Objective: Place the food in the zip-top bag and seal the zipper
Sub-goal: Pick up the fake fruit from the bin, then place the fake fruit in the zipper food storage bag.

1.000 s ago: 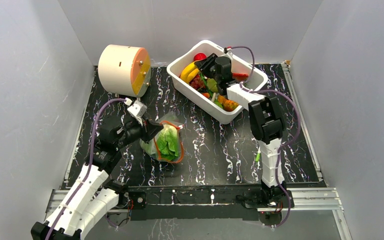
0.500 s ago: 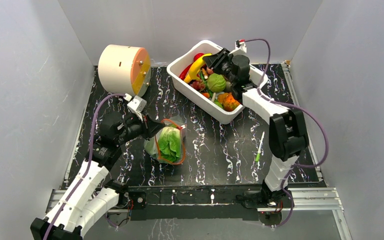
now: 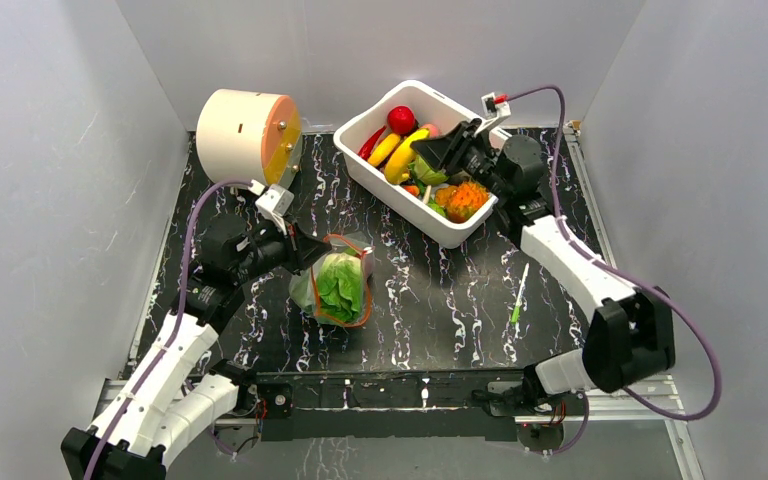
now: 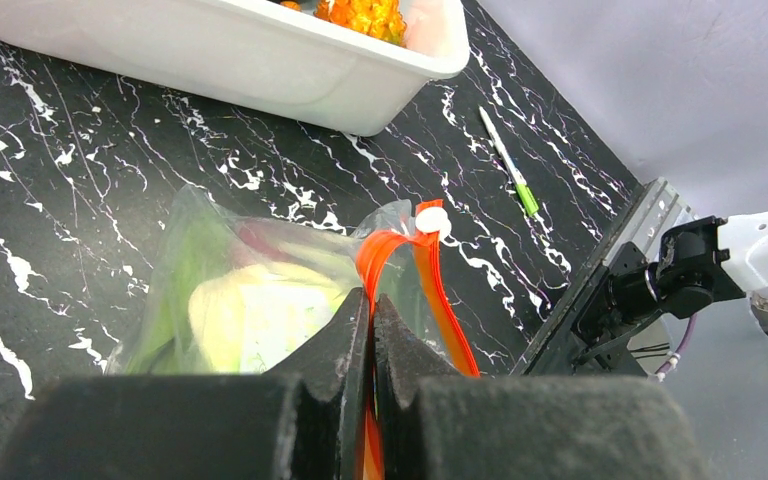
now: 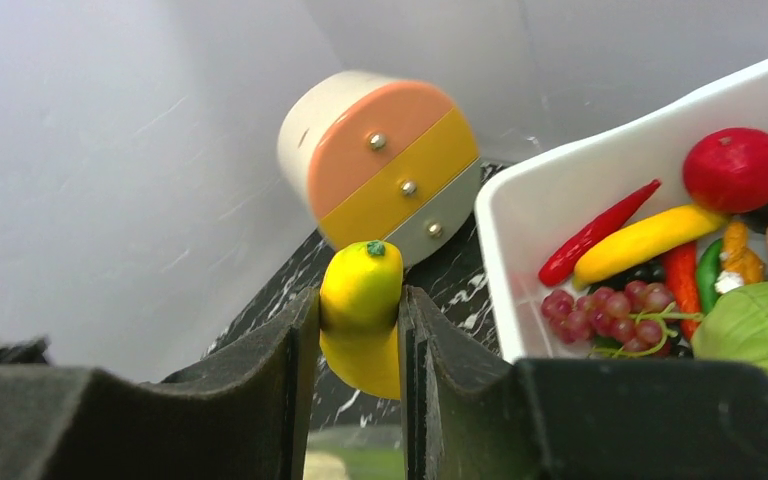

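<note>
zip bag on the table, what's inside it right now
Leafy greens fill the clear bag. Anything beneath them is hidden, and the left gripper, pinched on the bag's mouth, covers part of the opening.

1 zip-top bag (image 3: 303, 292), 1 white tub (image 3: 400, 205), 1 cream cyl. (image 3: 245, 140), 1 pen (image 3: 518, 295)

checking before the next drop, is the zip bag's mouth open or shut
Open: from above, the zipper makes a wide loop around the greens; the left fingers pinch one side of it.
</note>
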